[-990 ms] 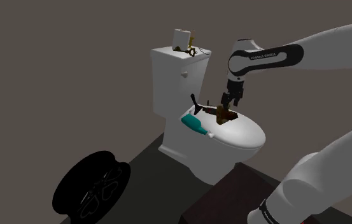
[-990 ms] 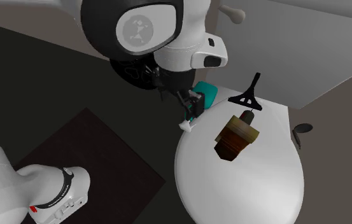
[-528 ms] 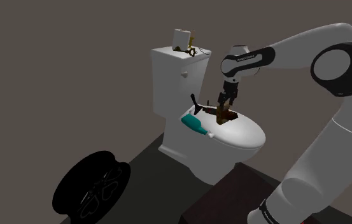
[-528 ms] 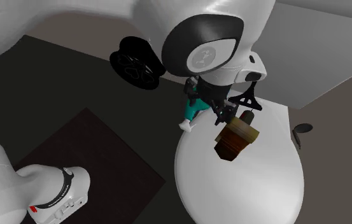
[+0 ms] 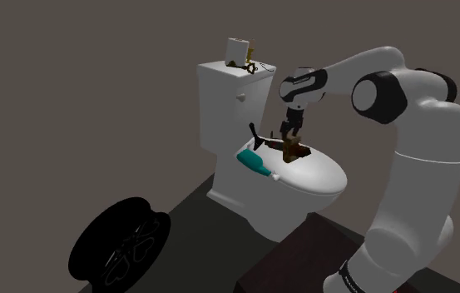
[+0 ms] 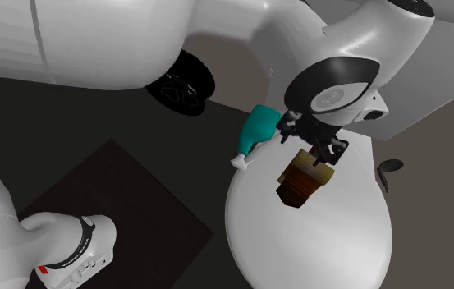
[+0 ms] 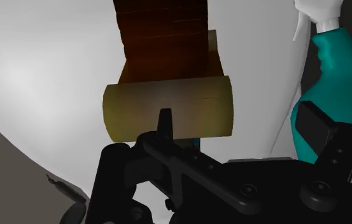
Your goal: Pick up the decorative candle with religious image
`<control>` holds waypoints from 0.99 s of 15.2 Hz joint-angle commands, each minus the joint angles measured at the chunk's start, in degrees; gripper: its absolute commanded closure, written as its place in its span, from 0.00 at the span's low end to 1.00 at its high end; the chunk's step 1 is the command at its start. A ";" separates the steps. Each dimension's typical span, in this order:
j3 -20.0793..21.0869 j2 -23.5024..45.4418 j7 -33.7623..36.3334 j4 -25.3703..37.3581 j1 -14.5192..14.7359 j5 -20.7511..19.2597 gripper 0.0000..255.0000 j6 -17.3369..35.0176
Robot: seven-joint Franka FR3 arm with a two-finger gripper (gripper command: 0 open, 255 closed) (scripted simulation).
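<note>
Two jaws stand apart, holding nothing, over the brown candle (image 6: 302, 182) at mid-frame on the toilet lid (image 6: 315, 246); best straddle it squarely before closing.

Over the toilet (image 5: 323, 179), pincer (image 5: 289, 140) hovers above candle (image 5: 294, 152).

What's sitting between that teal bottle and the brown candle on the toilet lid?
Nothing. In the wrist view only bare white toilet lid separates the teal bottle from the candle; they lie apart.
</note>
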 commanded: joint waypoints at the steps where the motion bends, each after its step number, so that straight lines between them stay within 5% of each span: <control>1: 0.35 4.75 -2.12 5.02 -1.76 2.00 0.00 -0.48; 5: 1.47 13.82 -4.96 16.29 -5.34 4.99 0.00 -2.99; 14: 1.98 16.08 -5.16 13.93 -5.52 5.65 0.00 1.57; 15: 1.98 16.01 -5.11 13.77 -5.46 5.64 1.00 1.65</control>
